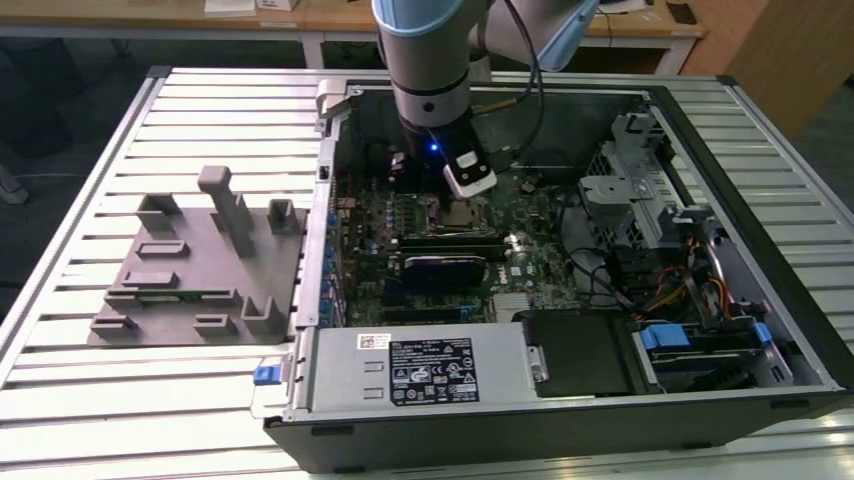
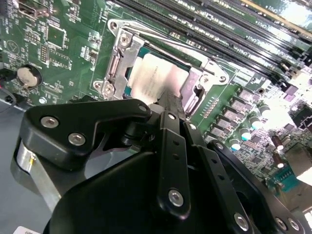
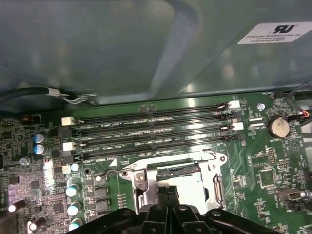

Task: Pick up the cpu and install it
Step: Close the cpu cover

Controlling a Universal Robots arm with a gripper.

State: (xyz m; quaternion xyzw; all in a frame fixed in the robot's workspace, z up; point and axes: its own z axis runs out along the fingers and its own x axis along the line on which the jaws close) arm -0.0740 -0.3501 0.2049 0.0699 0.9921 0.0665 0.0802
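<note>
While the arm hangs inside the open computer case point(image 1: 694, 420), its gripper point(image 2: 168, 95) points straight down at the socket point(image 2: 118, 62) on the green board point(image 2: 63, 53). The cpu point(image 2: 155, 77) lies inside that metal frame, its pale silvery top facing up and looking flat. In the second wrist view the two fingers run together to a narrow tip with no gap to be seen, and nothing is clamped between them. The tip stands over the near edge of the chip; whether it touches cannot be told. The first wrist view shows the same socket just beside the long memory slots point(image 3: 151, 127). In my judgement the main risk is the seating. If the chip rests slightly askew on the socket wall, any downward push from the closed tip could bend the fine contacts beneath. A sideways drift of the arm could scrape the metal top or nudge the chip out of square. Rising at an angle could also drag it along if the tip clings.
</note>
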